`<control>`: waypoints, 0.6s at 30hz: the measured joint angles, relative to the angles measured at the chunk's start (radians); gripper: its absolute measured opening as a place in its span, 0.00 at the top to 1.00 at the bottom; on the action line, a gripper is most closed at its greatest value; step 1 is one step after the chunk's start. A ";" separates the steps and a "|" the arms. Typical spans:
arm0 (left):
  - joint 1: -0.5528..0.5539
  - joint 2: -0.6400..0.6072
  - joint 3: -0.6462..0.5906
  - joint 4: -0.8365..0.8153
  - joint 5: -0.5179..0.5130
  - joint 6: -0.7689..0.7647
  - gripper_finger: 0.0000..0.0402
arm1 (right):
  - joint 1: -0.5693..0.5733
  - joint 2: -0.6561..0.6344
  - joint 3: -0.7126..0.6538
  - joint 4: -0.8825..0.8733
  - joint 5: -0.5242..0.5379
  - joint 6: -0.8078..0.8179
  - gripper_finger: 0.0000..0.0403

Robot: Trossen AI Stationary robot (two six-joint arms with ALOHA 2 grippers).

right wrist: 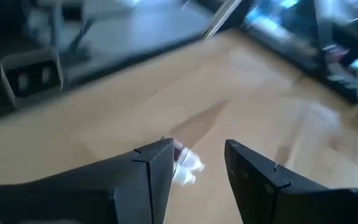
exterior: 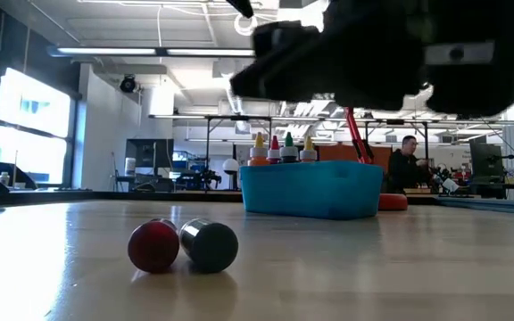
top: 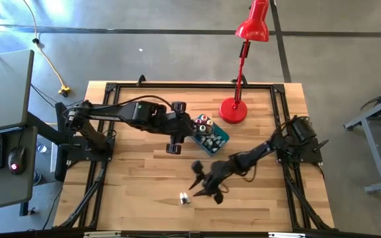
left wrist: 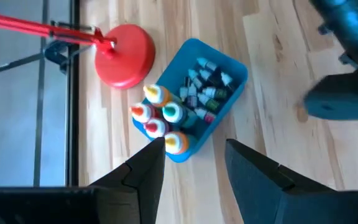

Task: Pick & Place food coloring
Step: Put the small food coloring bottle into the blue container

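Note:
The food coloring bottles stand and lie packed in a teal tub [top: 211,136] at the table's middle; their pointed caps [exterior: 282,148] rise above its rim. My left gripper [left wrist: 194,163] hangs open above the tub's near-left side, with nothing between its fingers. Two small bottles with pale caps lie side by side on the wood near the front edge. In the low view a red round end [exterior: 153,246] and a dark one [exterior: 209,245] lie side by side there. My right gripper [right wrist: 197,163] is open and low, with the two bottles [right wrist: 185,165] just ahead of one finger.
A red desk lamp stands with its round base [top: 233,111] just behind the tub, and its stem leans over the far edge. A black frame [top: 283,112] runs around the tabletop. Bare wood lies left and right of the loose bottles. A person [exterior: 406,165] sits far behind the table.

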 joint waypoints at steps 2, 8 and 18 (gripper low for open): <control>0.000 -0.005 0.000 -0.025 0.000 -0.001 0.60 | 0.000 0.042 0.097 -0.141 -0.022 -0.072 0.66; 0.001 -0.006 0.000 -0.060 0.000 -0.002 0.60 | 0.000 0.137 0.383 -0.585 -0.062 -0.172 0.66; 0.001 -0.007 0.000 -0.073 0.023 -0.018 0.60 | -0.015 0.276 0.588 -0.773 -0.159 -0.235 0.66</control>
